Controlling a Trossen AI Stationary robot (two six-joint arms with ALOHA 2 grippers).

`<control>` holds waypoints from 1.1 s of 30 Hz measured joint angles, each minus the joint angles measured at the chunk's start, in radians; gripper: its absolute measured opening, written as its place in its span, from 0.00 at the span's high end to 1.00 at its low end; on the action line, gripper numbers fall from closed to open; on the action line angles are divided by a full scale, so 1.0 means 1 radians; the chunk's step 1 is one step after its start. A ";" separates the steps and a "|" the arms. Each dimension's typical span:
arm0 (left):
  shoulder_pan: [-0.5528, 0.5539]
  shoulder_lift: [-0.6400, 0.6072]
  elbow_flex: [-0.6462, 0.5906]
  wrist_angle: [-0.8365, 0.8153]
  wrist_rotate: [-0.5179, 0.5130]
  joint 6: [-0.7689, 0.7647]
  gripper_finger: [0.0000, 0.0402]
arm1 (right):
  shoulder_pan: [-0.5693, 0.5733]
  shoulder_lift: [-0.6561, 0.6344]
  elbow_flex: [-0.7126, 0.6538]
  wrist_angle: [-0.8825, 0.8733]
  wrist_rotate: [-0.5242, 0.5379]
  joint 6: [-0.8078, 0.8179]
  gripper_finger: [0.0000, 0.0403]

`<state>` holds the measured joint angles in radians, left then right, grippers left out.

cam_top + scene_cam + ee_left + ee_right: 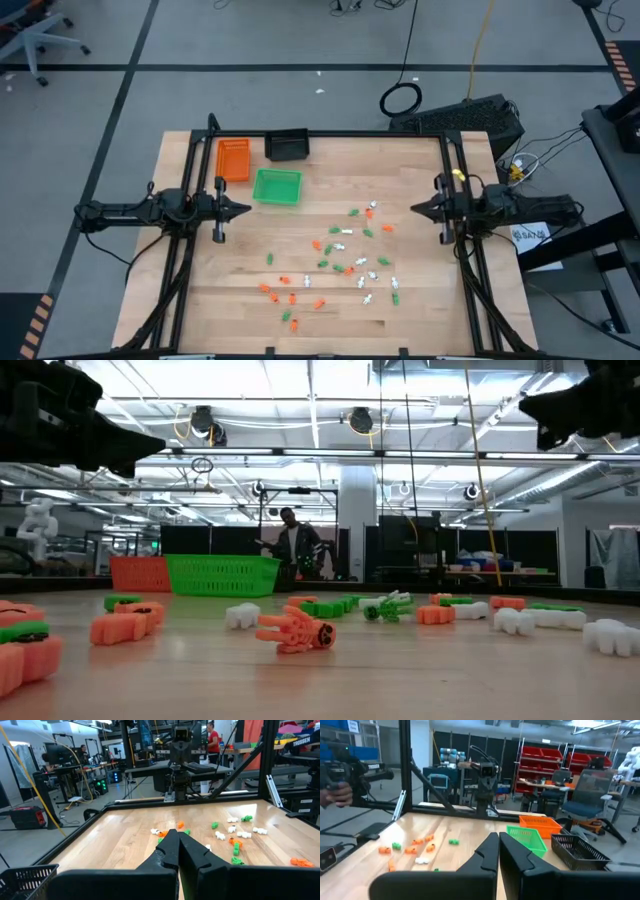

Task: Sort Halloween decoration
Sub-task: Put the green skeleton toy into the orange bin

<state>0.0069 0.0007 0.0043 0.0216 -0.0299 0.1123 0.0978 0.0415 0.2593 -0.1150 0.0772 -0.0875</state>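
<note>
Overhead, the wooden table carries the Halloween decoration, a loose scatter of tiny orange, green and white plastic pieces spread across the middle and the near half of the board, none of them in a tray; three small trays sit together near the far left corner, the orange tray and the black tray side by side, the green tray just in front of them; the left gripper hangs at the left edge of the table with its fingers pressed together and nothing between them, pointing toward the middle; the right gripper hangs at the right edge, likewise pressed together and empty, pointing back at the left one; both are well apart from the pieces; in the level view from the tabletop, a person stands in the room beyond the table.
</note>
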 joint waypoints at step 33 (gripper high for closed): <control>0.000 0.000 0.000 0.003 -0.045 -0.001 1.00 | 0.000 0.482 0.515 -0.295 0.105 0.047 1.00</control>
<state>0.0067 0.0006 0.0043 0.0250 -0.0750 0.1115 0.0978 0.5238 0.7746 -0.4103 0.1823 -0.0410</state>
